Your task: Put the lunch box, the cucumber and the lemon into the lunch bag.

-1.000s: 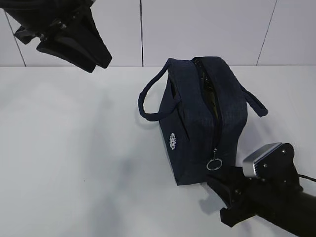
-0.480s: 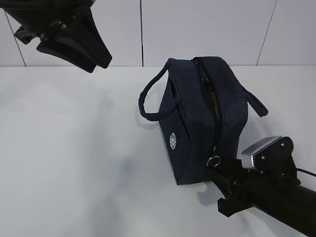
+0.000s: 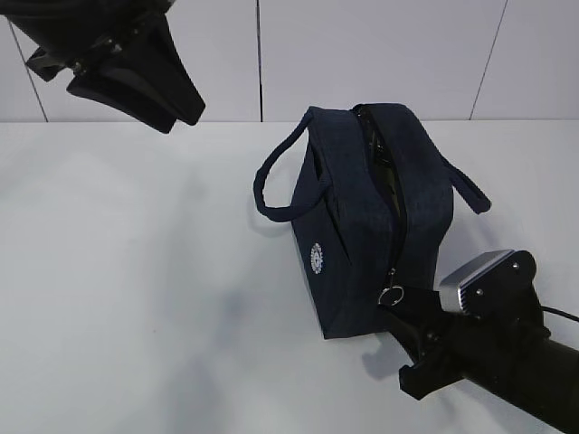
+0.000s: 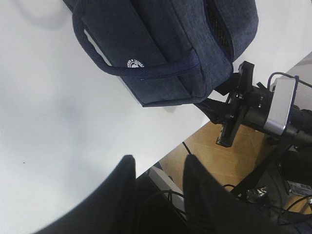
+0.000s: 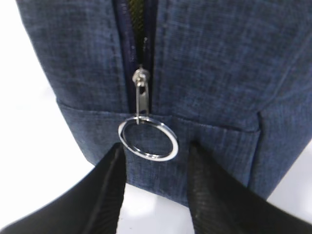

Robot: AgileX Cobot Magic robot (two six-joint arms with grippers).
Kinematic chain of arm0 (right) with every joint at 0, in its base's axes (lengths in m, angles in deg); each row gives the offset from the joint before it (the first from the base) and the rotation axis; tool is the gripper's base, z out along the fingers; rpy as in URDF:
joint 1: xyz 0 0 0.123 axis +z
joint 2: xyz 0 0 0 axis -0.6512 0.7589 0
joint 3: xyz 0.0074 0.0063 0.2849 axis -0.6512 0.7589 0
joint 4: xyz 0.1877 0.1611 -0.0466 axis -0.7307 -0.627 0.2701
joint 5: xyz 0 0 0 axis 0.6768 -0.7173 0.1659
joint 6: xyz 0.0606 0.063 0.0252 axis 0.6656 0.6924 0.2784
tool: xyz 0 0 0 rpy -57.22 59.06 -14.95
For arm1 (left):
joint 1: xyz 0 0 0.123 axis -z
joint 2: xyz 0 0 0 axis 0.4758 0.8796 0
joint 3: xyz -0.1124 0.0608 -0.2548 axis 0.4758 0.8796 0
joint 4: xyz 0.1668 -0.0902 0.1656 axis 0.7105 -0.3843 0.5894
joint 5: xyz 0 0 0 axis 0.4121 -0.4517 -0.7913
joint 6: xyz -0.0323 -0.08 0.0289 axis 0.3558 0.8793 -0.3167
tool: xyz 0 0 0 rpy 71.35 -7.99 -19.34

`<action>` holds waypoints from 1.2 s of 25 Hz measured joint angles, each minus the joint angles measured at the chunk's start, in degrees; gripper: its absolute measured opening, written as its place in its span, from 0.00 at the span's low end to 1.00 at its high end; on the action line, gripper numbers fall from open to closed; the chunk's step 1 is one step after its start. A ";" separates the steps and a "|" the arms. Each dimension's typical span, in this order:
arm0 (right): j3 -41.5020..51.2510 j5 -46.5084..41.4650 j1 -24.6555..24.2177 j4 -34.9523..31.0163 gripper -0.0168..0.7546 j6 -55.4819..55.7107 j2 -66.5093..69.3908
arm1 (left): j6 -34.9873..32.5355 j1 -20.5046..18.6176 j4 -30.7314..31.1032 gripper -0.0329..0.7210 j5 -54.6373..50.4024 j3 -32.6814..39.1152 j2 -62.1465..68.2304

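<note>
Lunch bag (image 3: 371,226): I see it standing on the white table (image 3: 136,298), right of centre in the exterior view, navy fabric, top zip parted along most of its length with a dark gap showing inside.
Handles (image 3: 271,181): one loop droops off the left side, the other off the far right.
Ring pull (image 5: 147,139): I see it hanging at the near end of the bag, metal ring dangling from the slider, lying against the fabric.
Right gripper (image 5: 155,163): my jaws stand apart, one finger either side of the ring, just below it; nothing is gripped, and I cannot tell whether a finger touches the ring.
Left gripper (image 4: 157,183): jaws parted and empty, held high over the table's left side, well apart from the bag.
Table edge (image 4: 195,131): in the left wrist view I see the wooden floor beyond it.
</note>
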 joint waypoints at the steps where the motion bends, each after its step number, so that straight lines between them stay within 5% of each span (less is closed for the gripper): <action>1: 0.00 0.00 0.00 0.00 0.46 -0.50 0.00 | 0.00 0.00 0.00 0.36 0.00 0.00 0.00; 30: -0.11 0.00 0.00 2.15 0.45 -4.31 0.00 | 0.00 0.00 0.00 0.36 0.00 0.00 0.00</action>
